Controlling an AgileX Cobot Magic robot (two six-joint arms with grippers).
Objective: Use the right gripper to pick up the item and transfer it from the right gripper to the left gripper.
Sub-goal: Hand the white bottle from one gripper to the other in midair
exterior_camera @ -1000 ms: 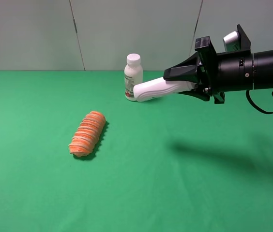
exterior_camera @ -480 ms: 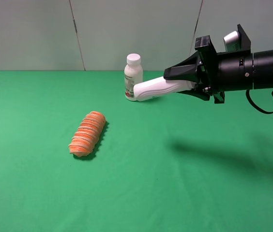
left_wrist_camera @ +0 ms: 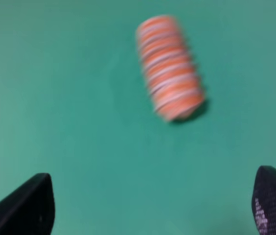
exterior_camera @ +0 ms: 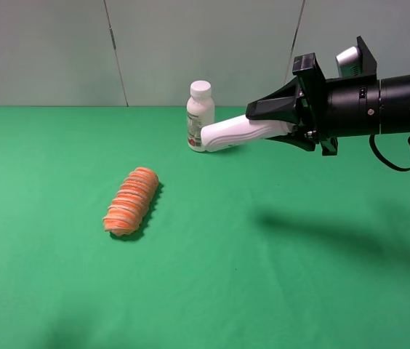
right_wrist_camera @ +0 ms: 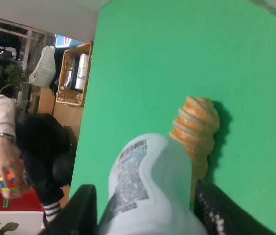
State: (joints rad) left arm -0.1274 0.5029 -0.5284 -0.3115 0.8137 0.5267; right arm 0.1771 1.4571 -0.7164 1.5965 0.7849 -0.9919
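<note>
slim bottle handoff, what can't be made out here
slim bottle cap end: exterior high, buried in the right gripper; right wrist, cut by the edge.
left gripper: left wrist shows only two fingertips, the rest cut by the edge.
striped roll: blurred in left wrist.
stout bottle label: too small, exterior high.

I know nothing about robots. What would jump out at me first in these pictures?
A black arm reaches in from the right, its right gripper holding a slim white bottle sideways above the green table. An orange-and-white striped roll lies left of the middle, and a stouter white bottle stands upright at the back.
</note>
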